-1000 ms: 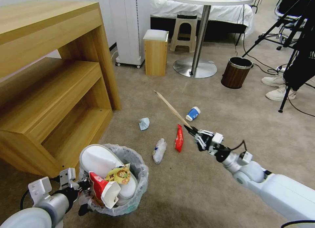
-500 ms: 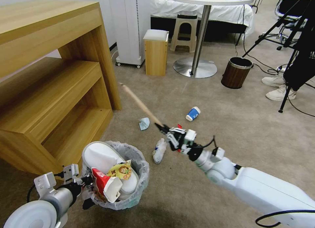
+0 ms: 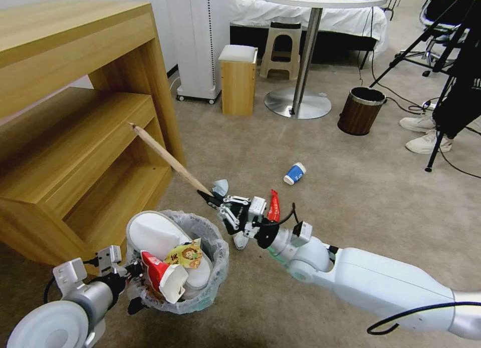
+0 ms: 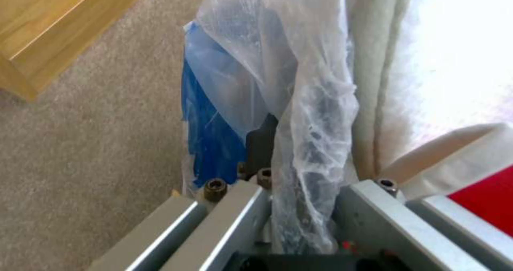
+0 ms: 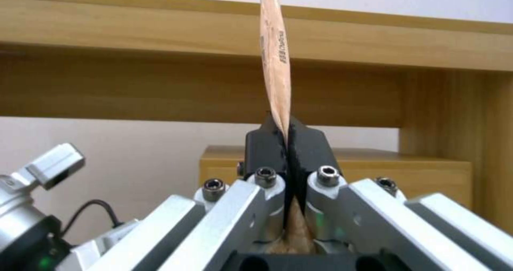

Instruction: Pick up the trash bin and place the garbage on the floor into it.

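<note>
Left gripper (image 3: 131,283) clamps your bag-lined, blue-based round trash bin (image 3: 215,275) by its flimsy rim, nearest you | right gripper (image 3: 213,199) pinches the light, stiff wooden stick (image 3: 168,158) at its end, just beyond the bin | blue paper cup (image 3: 294,173) farther out on beige carpet (image 3: 350,198); grip lightly, it crushes.

Trash bin (image 3: 210,283): smooth blue plastic wall under a thin, crinkled, translucent plastic liner; liner bunched between the matt black pads of the left gripper (image 4: 291,183), whose linkage is brushed silver metal with dark hex screws. Wooden stick (image 3: 168,157): pale, matt, printed lettering, pinched between the black pads of the right gripper (image 5: 288,142), same bare-metal finish. White slippers (image 3: 150,240): soft, matt cloth. Red wrapper (image 3: 273,208), beside the right fingers: glossy film. Blue paper cup (image 3: 294,173): smooth paper. Floor (image 3: 350,198): short-pile carpet, rough, matt. Shelf unit (image 3: 75,112): smooth wood-grain surface.
</note>
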Motion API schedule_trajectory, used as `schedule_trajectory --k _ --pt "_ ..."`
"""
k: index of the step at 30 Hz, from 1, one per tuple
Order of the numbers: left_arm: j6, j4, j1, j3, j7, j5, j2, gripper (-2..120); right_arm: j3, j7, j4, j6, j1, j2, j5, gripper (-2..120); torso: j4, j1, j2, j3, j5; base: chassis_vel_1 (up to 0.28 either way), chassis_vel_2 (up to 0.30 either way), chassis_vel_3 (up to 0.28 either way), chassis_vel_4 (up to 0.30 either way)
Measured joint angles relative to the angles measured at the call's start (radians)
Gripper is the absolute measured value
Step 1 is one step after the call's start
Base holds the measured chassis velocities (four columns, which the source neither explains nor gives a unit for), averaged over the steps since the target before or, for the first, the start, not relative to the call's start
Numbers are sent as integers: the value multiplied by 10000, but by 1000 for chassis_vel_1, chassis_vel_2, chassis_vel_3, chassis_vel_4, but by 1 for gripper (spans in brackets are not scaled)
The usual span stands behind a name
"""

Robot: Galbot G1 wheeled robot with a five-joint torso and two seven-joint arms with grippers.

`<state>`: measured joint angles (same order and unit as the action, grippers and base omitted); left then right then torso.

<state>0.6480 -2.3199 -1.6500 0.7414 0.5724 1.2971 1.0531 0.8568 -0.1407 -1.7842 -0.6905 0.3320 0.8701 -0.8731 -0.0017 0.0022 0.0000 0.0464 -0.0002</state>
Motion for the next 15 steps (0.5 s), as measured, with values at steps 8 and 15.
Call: schedule_trajectory --k 8,15 --pt "1 38 147 40 60 74 48 0 664 142 70 66 -380 462 -120 0 1 0 0 0 1 0 0 0 0" --pt "-5 225 604 81 154 264 78 0 1285 191 336 78 -379 720 62 0 0 -1 -1 0 1 0 0 0 0"
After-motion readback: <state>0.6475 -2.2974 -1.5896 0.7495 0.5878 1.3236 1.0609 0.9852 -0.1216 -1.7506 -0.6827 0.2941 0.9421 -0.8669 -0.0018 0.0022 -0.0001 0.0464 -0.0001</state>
